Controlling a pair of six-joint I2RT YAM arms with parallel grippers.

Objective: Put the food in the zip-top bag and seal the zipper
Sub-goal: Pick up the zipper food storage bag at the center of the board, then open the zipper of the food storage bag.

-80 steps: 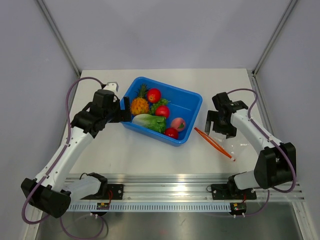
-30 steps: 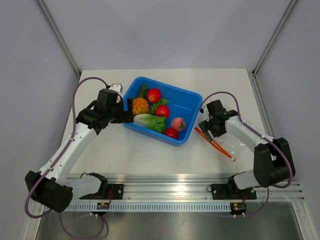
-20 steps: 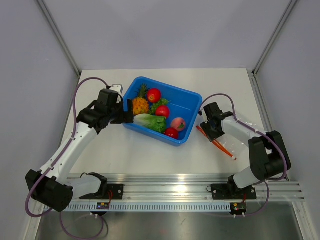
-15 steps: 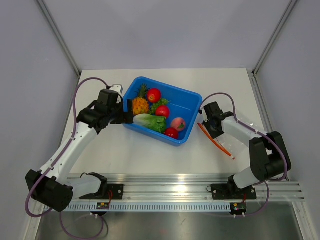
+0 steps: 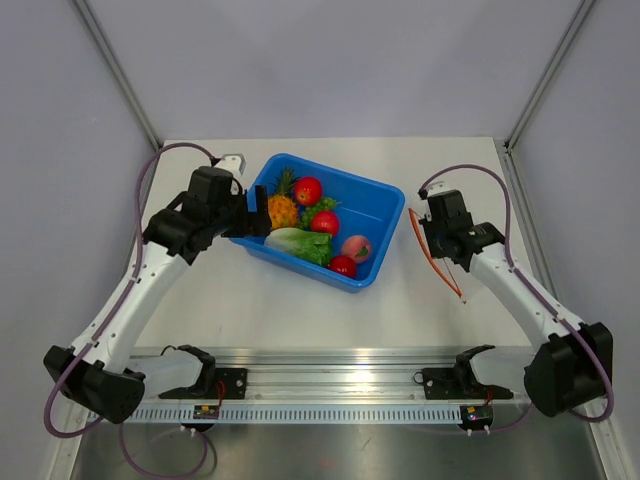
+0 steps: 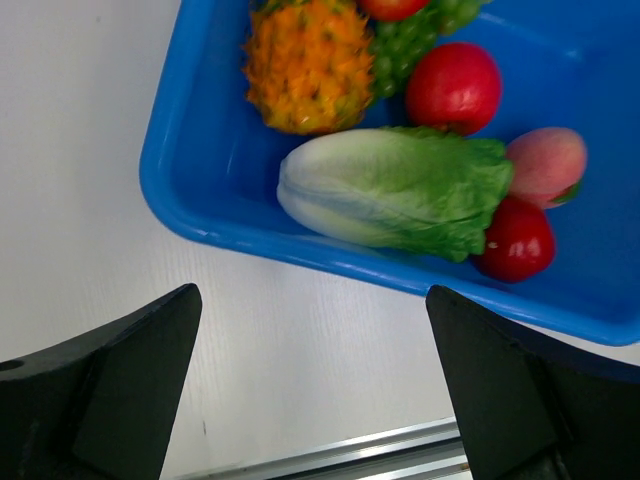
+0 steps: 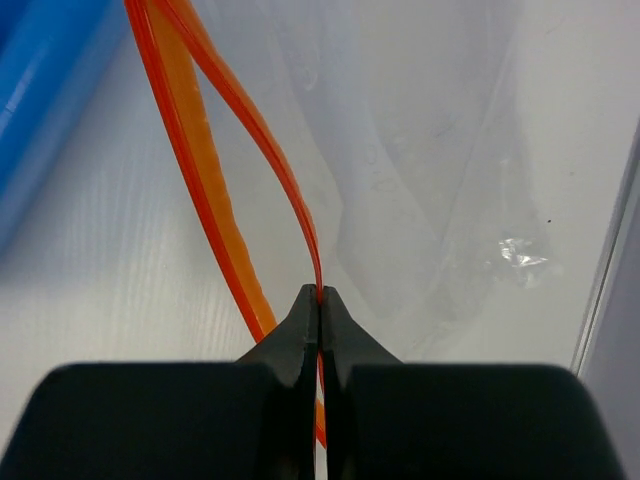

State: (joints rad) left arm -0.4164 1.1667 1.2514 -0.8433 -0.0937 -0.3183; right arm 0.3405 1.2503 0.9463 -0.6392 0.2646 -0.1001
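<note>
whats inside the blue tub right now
The blue tub holds a pineapple, a cabbage, a peach, three round red fruits and a green bunch. Anything under the cabbage is hidden.

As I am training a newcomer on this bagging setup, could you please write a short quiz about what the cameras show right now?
1. True or false: the right gripper is shut on the orange-red zipper strip of the clear crinkly plastic bag.
2. Where does the green leafy toy cabbage lie? A: in the blue rectangular plastic tub. B: in the bag. C: in the right gripper.
3. Fill in: the left gripper has its jaws ____.
Key: 1 true; 2 A; 3 open.
</note>
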